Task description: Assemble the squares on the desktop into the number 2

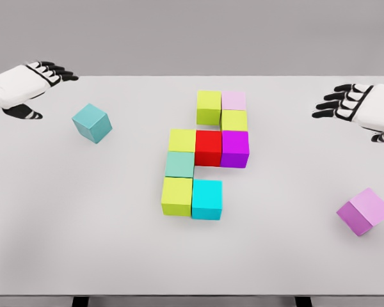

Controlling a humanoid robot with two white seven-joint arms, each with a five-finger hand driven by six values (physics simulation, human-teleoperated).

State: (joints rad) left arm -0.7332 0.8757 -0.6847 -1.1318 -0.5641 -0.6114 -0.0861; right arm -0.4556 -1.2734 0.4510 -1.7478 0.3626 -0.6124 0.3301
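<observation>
Partly built figure 2 at the middle of the bench [275, 256]: nine cubes [208, 148] touch, leaving the top-left and bottom-right cells unfilled. A teal cube [91, 123] lies loose, tilted, near the left edge; a pink cube [365, 211] lies loose toward the near right corner. The left robot hand [41, 83] and right robot hand [342, 102] hover spread, holding nothing. Judged best: square each loose cube, then seat it flush without nudging neighbours.

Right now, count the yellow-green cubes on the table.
4. One tops the figure's left, one sits under the pale pink cube, one left of the red cube, one at bottom left. None looks hidden.
</observation>
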